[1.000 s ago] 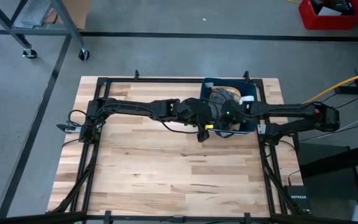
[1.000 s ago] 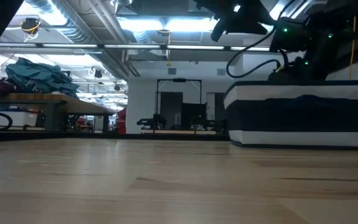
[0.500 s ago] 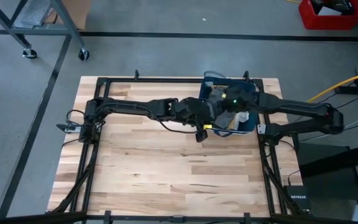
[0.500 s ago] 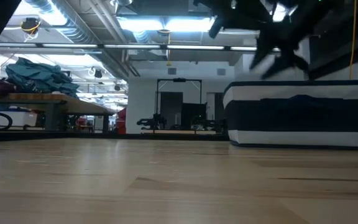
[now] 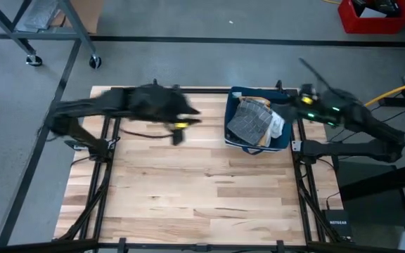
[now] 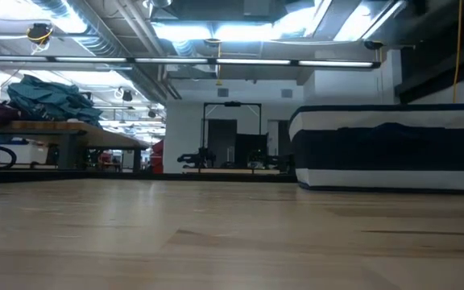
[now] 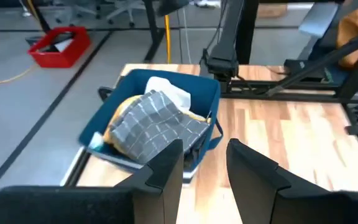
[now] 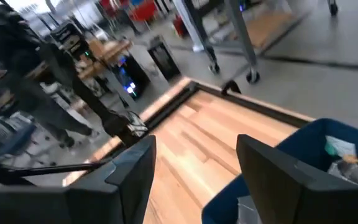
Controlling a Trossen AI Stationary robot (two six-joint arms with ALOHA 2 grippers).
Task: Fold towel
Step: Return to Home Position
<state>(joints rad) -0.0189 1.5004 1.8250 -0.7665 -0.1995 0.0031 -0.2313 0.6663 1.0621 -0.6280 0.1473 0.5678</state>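
The gray patterned towel [image 5: 250, 121] is lying folded on top inside the blue laundry bin [image 7: 205, 99], which is sitting at the far right of the bench [image 5: 188, 190]. My left jaws are hanging open above the bench's middle, facing the bin, and my right jaws are gaping open too, hovering just past the bin's right side

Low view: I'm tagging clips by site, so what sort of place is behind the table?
Probably a robotics lab or workshop in an industrial hall: bare ceiling ducts and strip lights overhead, a workbench piled with teal cloth, and what looks like another robot rig farther back.
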